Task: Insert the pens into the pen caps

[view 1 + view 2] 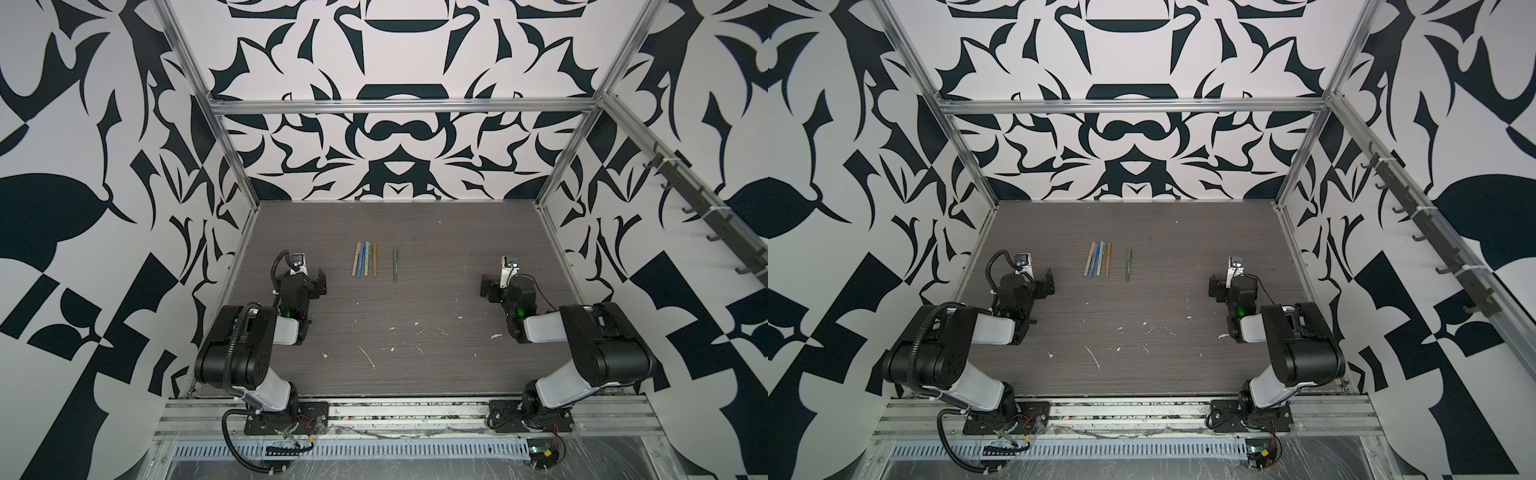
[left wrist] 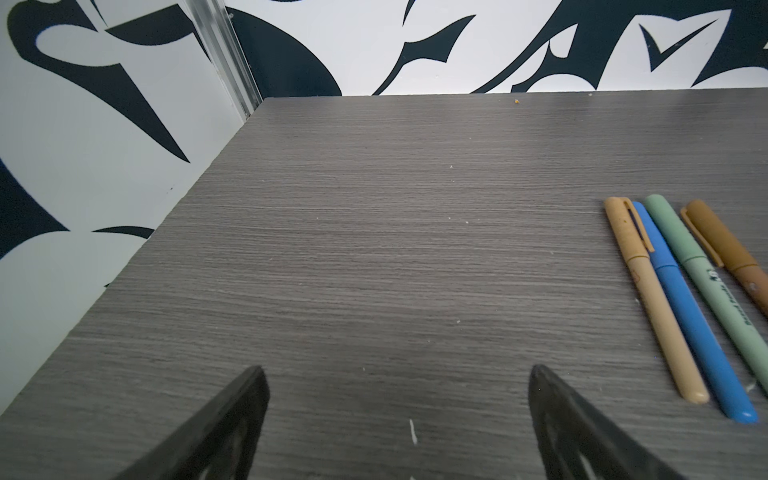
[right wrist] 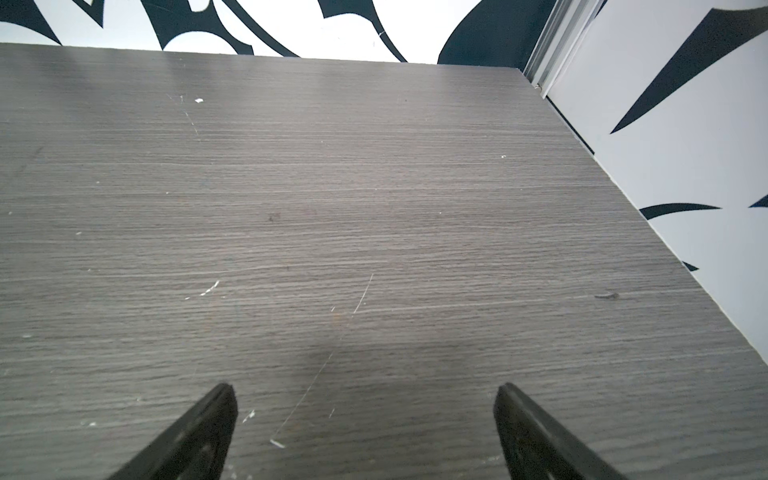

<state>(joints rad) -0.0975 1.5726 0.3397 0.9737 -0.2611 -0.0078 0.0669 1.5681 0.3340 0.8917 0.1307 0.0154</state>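
Four pens [image 1: 365, 259] side by side, left of centre in both top views: tan, blue, pale green, ochre; dark green pen [image 1: 395, 264] alone just right of them; long axes near vertical in frame; the four capped, capped ends toward back wall; tan cap [image 2: 626, 226] shows clip; grey wood-grain table [image 1: 415, 332], white flecks; black-and-white patterned walls [image 1: 399, 137]; left gripper [image 1: 322, 283] and right gripper [image 1: 487, 286] at frame sides, jaws spread wide, nothing between, well apart from pens.

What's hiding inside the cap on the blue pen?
The blue cap sits pushed onto one end of the blue pen, so that end of the pen is inside it. The tip is covered by the cap and cannot be seen.
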